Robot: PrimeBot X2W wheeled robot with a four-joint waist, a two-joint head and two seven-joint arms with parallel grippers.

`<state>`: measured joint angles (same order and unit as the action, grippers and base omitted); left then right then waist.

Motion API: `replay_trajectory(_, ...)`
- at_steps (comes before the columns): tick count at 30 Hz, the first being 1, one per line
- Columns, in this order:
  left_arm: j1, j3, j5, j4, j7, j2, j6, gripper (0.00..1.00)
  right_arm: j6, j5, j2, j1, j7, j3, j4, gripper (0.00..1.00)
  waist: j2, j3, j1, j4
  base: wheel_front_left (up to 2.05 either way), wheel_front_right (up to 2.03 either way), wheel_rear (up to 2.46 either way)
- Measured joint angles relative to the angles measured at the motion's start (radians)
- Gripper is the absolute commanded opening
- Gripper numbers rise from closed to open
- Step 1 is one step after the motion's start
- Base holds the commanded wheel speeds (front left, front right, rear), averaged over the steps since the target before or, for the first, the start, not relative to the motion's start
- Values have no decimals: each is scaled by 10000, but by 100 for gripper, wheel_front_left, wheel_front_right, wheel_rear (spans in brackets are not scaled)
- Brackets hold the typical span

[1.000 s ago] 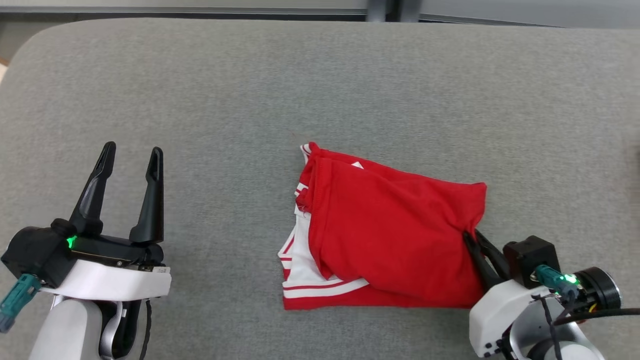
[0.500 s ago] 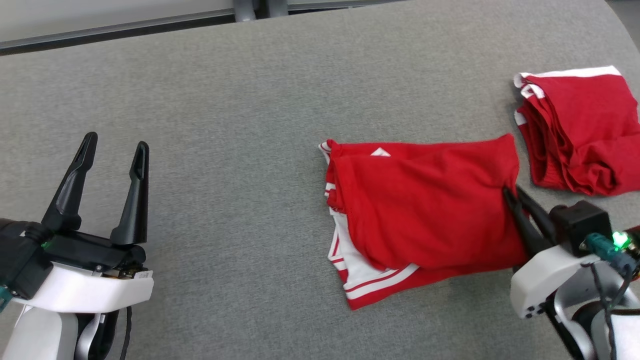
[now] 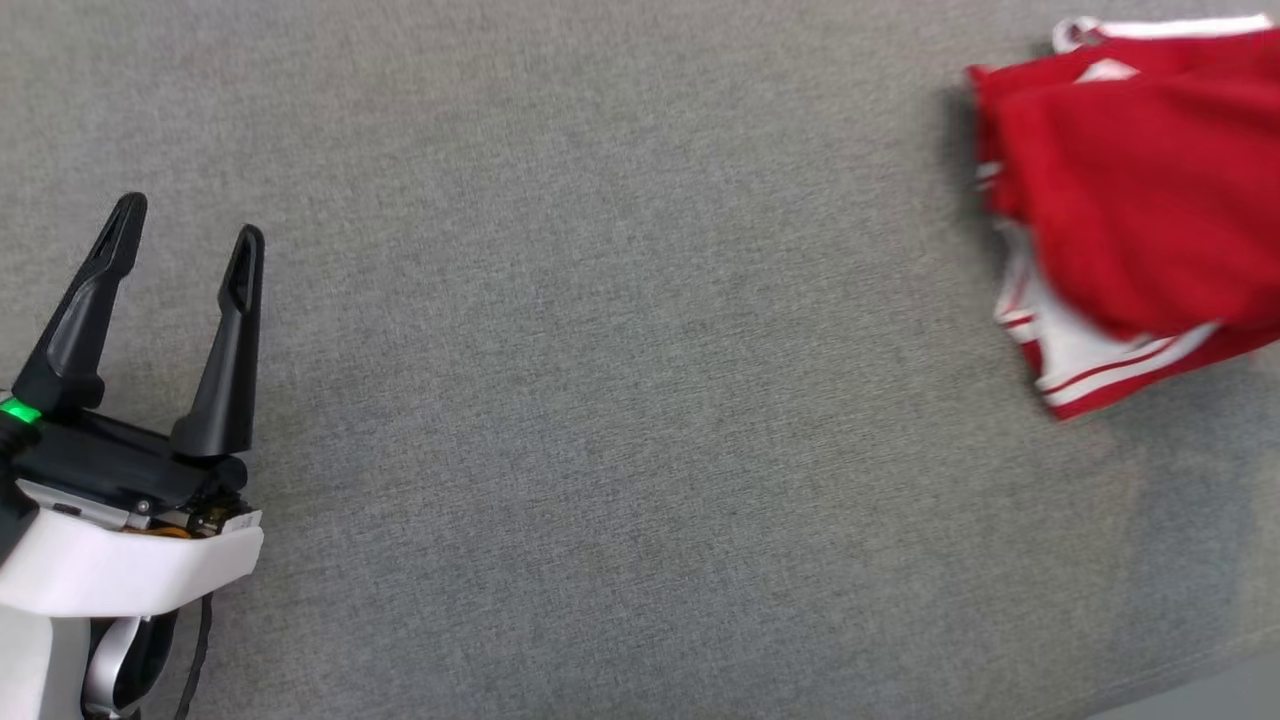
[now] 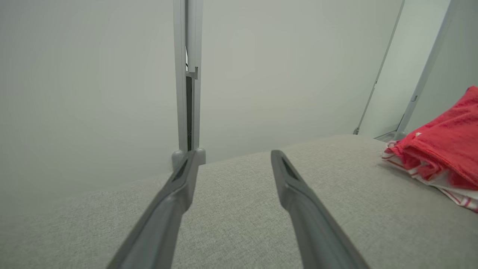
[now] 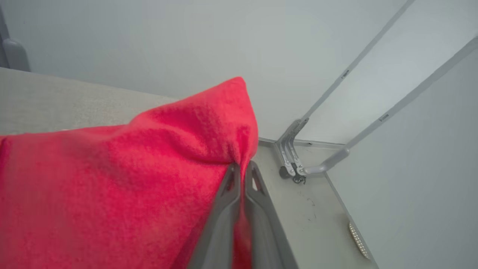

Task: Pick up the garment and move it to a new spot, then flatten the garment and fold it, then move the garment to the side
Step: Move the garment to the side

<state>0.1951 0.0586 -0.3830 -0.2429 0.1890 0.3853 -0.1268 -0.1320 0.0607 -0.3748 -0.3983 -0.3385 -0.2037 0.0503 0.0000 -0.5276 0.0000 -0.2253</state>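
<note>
The garment is a folded red piece with white stripes, blurred at the upper right of the head view, casting a shadow on the grey padded surface. In the right wrist view my right gripper is shut on a bunched edge of the garment, which is raised in front of the camera. My left gripper rests at the lower left, open and holding nothing, far from the cloth. The left wrist view shows the left gripper with its fingers spread and the garment off to its right.
A white-edged strip of red cloth lies along the top right edge behind the garment. Pale wall panels and grey metal rails stand beyond the surface's end. A grey upright post rises past the left gripper.
The head camera has swung, shifting the whole picture. The garment, still pinched by my right gripper, has travelled right and further away from my left gripper. The left gripper stays open.
</note>
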Motion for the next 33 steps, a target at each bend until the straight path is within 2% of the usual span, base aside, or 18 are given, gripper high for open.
replay_trajectory(3,198,159,-58,-169,-10,119,-2,100,2,-211,-128,-460,-151,-846,-479,0,0,-346,0,61,0,0,0)
replay_trajectory(7,524,376,-100,-389,-10,293,-13,100,0,-221,-163,-1022,-173,-1409,-1229,0,0,-778,0,211,0,0,0)
replay_trajectory(12,1034,784,-196,-506,56,504,-29,100,2,-420,113,-1686,-153,-2027,-2351,0,0,-1318,0,468,0,0,0)
replay_trajectory(13,1094,848,-198,-510,69,541,-29,100,0,-495,222,-1766,-151,-2073,-2527,11,0,-1409,0,528,0,0,0)
replay_trajectory(14,1151,894,-236,-504,98,579,-29,100,2,-600,339,-1845,-86,-2146,-2702,44,0,-1492,0,582,0,0,0)
replay_trajectory(15,1202,932,-253,-491,123,614,-29,100,2,-640,431,-1936,-88,-2184,-2878,98,0,-1564,0,634,0,0,0)
replay_trajectory(20,1212,1072,-318,-291,236,685,-29,100,2,-917,765,-1957,731,-2128,-3292,100,0,-1545,0,689,0,0,0)
replay_trajectory(24,1123,1187,-355,-44,313,589,-25,100,2,-955,1256,-1569,1751,-2368,-3145,100,0,-1162,0,605,0,0,0)
replay_trajectory(29,803,1197,-441,265,359,431,117,100,2,-717,2034,-517,3099,-2096,-2326,100,0,-519,0,510,0,0,0)
replay_trajectory(31,517,1137,-537,485,378,353,245,100,2,-752,2627,176,3785,-1592,-1616,100,0,-101,0,462,0,0,0)
replay_trajectory(33,349,1089,-616,627,414,274,326,100,2,-765,2928,649,4128,-1183,-1154,100,0,184,0,456,0,0,0)
